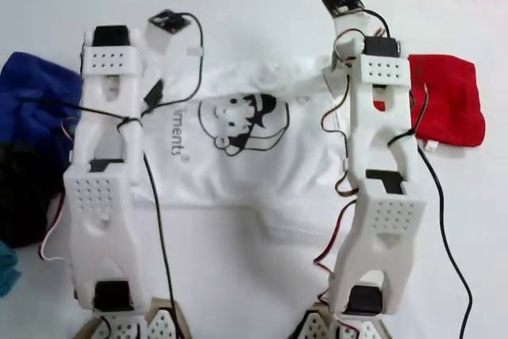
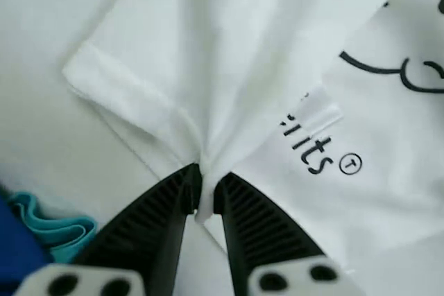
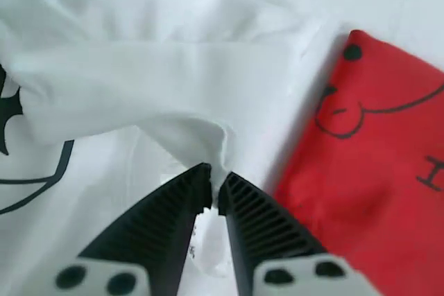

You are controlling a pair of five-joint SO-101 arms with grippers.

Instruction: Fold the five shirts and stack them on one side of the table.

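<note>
table (image 1: 238,275): white, an arm at each side.
white shirt (image 1: 238,148): spread mid-table between the arms, print up.
blue shirt (image 1: 36,93): bunched at the left edge.
red shirt (image 1: 452,101): folded, right of the white shirt.
left gripper (image 2: 206,192): pinching a white shirt fold.
right gripper (image 3: 214,188): clamped on white shirt cloth.

A white shirt (image 1: 238,148) lies spread between left arm (image 1: 103,188) and right arm (image 1: 381,188), red shirt (image 1: 448,101) beside the latter.

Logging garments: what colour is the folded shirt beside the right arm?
The folded shirt is red with black print; right wrist view shows it best.
</note>
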